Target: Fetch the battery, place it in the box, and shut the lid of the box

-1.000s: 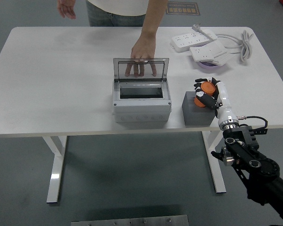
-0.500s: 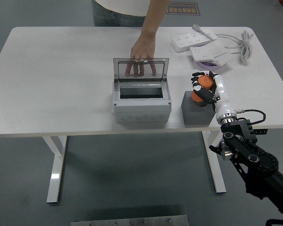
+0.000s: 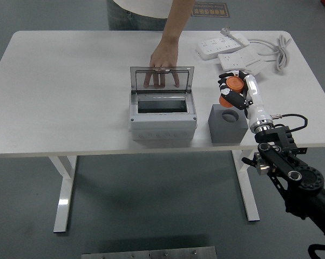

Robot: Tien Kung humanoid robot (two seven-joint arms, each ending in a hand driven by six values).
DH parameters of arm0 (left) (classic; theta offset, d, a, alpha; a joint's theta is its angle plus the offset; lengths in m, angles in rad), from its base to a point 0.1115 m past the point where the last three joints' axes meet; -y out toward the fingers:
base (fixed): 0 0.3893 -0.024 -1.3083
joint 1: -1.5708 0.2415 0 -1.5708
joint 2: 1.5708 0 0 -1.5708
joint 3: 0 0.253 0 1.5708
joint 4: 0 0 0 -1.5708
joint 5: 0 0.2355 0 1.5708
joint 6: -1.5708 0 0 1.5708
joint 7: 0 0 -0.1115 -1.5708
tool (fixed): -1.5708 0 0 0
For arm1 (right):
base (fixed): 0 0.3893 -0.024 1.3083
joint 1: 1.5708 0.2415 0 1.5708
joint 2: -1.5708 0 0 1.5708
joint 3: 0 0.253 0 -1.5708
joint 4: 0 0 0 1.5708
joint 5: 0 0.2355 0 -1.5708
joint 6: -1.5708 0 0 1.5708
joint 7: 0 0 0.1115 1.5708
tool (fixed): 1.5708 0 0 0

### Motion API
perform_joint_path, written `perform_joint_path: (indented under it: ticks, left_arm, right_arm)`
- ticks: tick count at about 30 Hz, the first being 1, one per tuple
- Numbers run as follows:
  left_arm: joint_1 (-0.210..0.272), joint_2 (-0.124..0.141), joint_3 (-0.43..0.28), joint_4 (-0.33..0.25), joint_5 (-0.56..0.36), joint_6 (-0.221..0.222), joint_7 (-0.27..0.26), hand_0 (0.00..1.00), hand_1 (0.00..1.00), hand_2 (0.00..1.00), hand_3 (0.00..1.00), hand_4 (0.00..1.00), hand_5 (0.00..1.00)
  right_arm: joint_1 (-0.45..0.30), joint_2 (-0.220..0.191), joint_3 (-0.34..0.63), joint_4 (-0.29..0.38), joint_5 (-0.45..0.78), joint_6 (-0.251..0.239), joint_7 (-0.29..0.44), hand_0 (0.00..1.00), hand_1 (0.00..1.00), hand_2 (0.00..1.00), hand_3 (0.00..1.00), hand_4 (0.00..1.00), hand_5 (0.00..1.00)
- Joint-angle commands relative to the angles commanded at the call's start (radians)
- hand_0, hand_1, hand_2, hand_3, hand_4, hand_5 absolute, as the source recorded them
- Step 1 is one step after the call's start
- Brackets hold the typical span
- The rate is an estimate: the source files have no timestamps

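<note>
From the head view, I see the right hand [image 3: 232, 91] right of the frame's centre, its fingers wrapped around the orange battery [image 3: 231, 90] and holding it clear above the grey holder block [image 3: 227, 123]. The block's round socket is open and the battery sits just above and slightly behind it, not touching. The right arm runs down from there to the lower right corner. I see no left arm anywhere in the frame.

The box [image 3: 162, 115] sits in the centre of the frame, near the table's front edge, with a strip of bare tabletop between it and the holder block. Its clear lid [image 3: 162, 79] stands upright at the back, and the dark opening below it faces up. A person at the far side reaches one hand [image 3: 163, 58] down onto the lid's top edge, the fingers showing through the clear panel.

The white table [image 3: 60, 97] has wide open surface across the whole left half of the frame. In the upper right lie white power strips [image 3: 223, 46] with a coiled cable [image 3: 281, 49], and a purple dish [image 3: 239, 74] is hidden behind the hand. The holder block stands close to the front edge of the table; the box's front face is also near that edge.
</note>
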Motion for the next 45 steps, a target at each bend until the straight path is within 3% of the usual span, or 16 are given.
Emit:
perform_joint_path:
  ticks: [4,5,10,11,22,23,39,45]
  left_arm:
    - [0.007,0.0,0.003,0.0,-0.007,0.001,0.0,0.794,0.879,0.84,0.921,0.805,0.572]
    - [0.009,0.0,0.004,0.0,-0.008,0.001,0.0,0.794,0.88,0.84,0.921,0.805,0.574]
    - [0.015,0.002,0.006,0.0,-0.015,0.004,-0.001,0.794,0.88,0.84,0.921,0.805,0.574]
    - [0.015,0.002,0.007,0.0,-0.016,0.005,-0.002,0.795,0.881,0.841,0.921,0.81,0.583]
    - [0.017,0.005,0.008,0.0,-0.022,0.007,-0.003,0.795,0.881,0.841,0.921,0.812,0.584]
    - [0.017,0.005,0.008,0.0,-0.022,0.007,-0.003,0.796,0.881,0.842,0.922,0.817,0.59]
    - [0.015,0.005,0.007,0.0,-0.022,0.007,-0.003,0.797,0.883,0.842,0.922,0.822,0.595]
    - [0.015,0.007,0.005,0.0,-0.02,0.007,-0.002,0.799,0.884,0.843,0.923,0.825,0.598]
  right_arm:
    - [0.006,-0.008,0.017,0.035,-0.08,0.003,-0.065,0.435,0.421,0.43,0.425,0.481,0.072]
    - [0.008,-0.01,0.021,0.046,-0.104,0.004,-0.085,0.368,0.369,0.38,0.401,0.43,0.116]
    - [0.016,-0.017,0.03,0.088,-0.216,0.007,-0.167,0.368,0.369,0.38,0.401,0.43,0.116]
    - [0.018,-0.018,0.031,0.096,-0.239,0.008,-0.182,0.285,0.287,0.324,0.38,0.293,0.135]
    - [0.066,-0.031,0.007,0.183,-0.502,0.064,-0.349,0.25,0.256,0.294,0.366,0.238,0.133]
    - [0.073,-0.032,0.002,0.186,-0.524,0.069,-0.358,0.23,0.237,0.27,0.357,0.181,0.09]
    - [0.162,-0.024,-0.131,0.209,-0.792,0.151,-0.514,0.222,0.234,0.263,0.345,0.176,0.107]
    - [0.177,-0.021,-0.158,0.207,-0.84,0.174,-0.558,0.219,0.233,0.256,0.338,0.174,0.093]
